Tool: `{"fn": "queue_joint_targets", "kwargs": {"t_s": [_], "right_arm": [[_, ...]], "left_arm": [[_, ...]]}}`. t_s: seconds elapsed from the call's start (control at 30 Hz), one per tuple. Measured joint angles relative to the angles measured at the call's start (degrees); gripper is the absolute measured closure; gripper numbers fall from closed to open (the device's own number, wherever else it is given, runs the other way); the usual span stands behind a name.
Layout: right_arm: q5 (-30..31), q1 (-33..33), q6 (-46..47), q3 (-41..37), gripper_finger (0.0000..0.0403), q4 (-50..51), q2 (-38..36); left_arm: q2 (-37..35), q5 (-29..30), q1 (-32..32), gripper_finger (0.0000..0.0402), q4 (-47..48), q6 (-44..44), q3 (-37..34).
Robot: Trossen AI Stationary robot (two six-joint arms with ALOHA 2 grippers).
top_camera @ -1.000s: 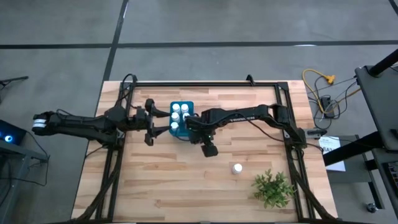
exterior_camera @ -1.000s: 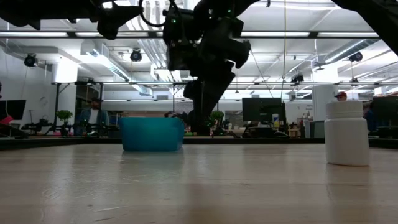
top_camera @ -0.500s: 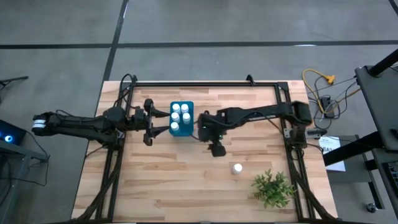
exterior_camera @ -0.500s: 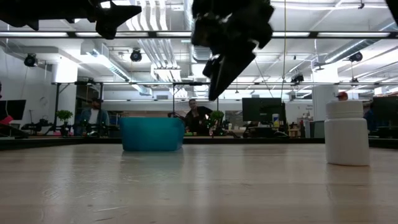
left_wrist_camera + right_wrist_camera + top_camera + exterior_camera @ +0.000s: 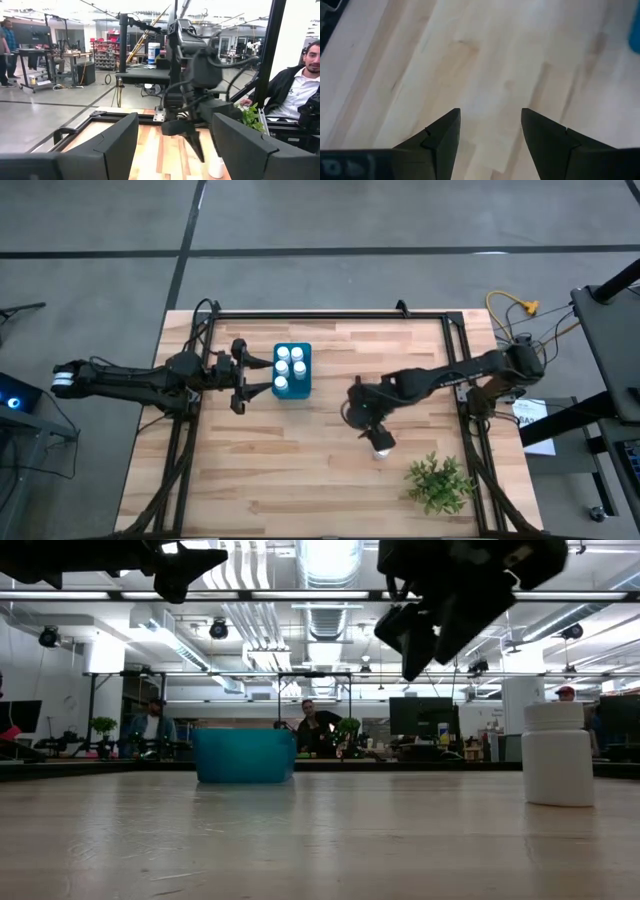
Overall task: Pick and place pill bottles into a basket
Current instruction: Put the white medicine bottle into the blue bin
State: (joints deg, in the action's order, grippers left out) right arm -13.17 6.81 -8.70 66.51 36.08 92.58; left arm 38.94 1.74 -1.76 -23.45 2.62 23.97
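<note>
The basket [image 5: 292,371] sits on the table [image 5: 260,470] left of centre, toward the far edge, and holds 5 bottles [image 5: 290,368] standing upright in 2 rows. A 6th bottle [image 5: 381,449] stands upright on the bare wood right of centre, near the plant [image 5: 439,482] at the front right corner. The right gripper [image 5: 369,427] is above the table just beside this loose bottle, on its basket side; the high view partly covers the bottle with the arm, so contact appears unlikely but cannot be confirmed there. The low view shows the right gripper [image 5: 418,652] raised well above the table top, with the loose bottle [image 5: 558,753] standing apart from it. The right wrist view shows its 2 fingers [image 5: 442,137] spread, with only bare wood between them; nothing is held. The left gripper [image 5: 243,375] waits just beside the left side of the basket, above the table. The left wrist view shows its fingers [image 5: 117,137] set wide apart and empty. People sit at desks in the room behind the table.
</note>
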Motion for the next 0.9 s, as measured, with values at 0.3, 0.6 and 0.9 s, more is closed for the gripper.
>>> {"fn": "queue_joint_targets", "kwargs": {"t_s": [0.3,0.6,0.9], "right_arm": [[3.1,7.3,1.3,-1.9,0.0202,-2.0,-0.4],[7.4,11.3,1.0,-3.9,0.0202,-2.2,-0.4],[7.4,13.8,3.1,-5.3,0.0202,-2.1,-0.3]], "left_arm": [[0.1,0.0,0.0,0.0163,0.0,-0.1,0.0],[0.3,0.0,0.0,0.0163,0.0,-0.2,0.0],[0.3,0.0,0.0,0.0163,0.0,-0.1,0.0]]}}
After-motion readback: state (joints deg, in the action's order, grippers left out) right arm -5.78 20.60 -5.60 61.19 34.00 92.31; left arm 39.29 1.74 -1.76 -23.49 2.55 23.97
